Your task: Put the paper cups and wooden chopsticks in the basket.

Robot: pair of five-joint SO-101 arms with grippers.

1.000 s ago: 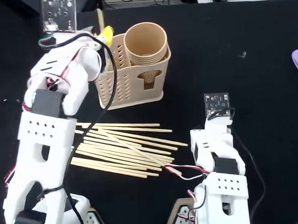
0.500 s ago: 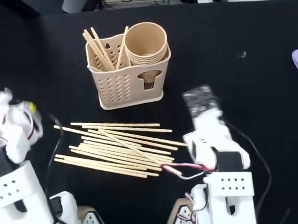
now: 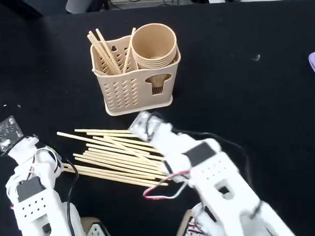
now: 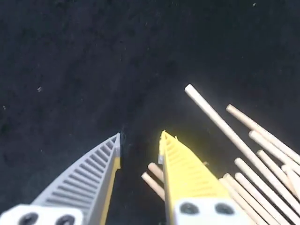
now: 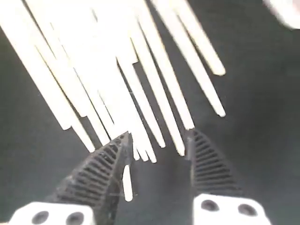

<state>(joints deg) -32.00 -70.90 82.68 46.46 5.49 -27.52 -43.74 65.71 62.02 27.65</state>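
Bright, even light makes the chopsticks (image 5: 108, 55) glare washed-out white.

Chopsticks (image 3: 113, 157) partly beneath right arm (image 3: 203, 160)

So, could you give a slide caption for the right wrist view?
Open right gripper above the ends of loose wooden chopsticks.

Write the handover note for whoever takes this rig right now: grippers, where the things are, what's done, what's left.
Left gripper: open, empty, over the table by one end of the loose chopsticks.
Right gripper: open, empty, at the other end of that pile.
Basket: the stack of paper cups stands in one compartment, and a few stowed chopsticks lean in the other.
Done: cups in, some chopsticks in.
Left: the whole loose pile on the table in front of the basket.
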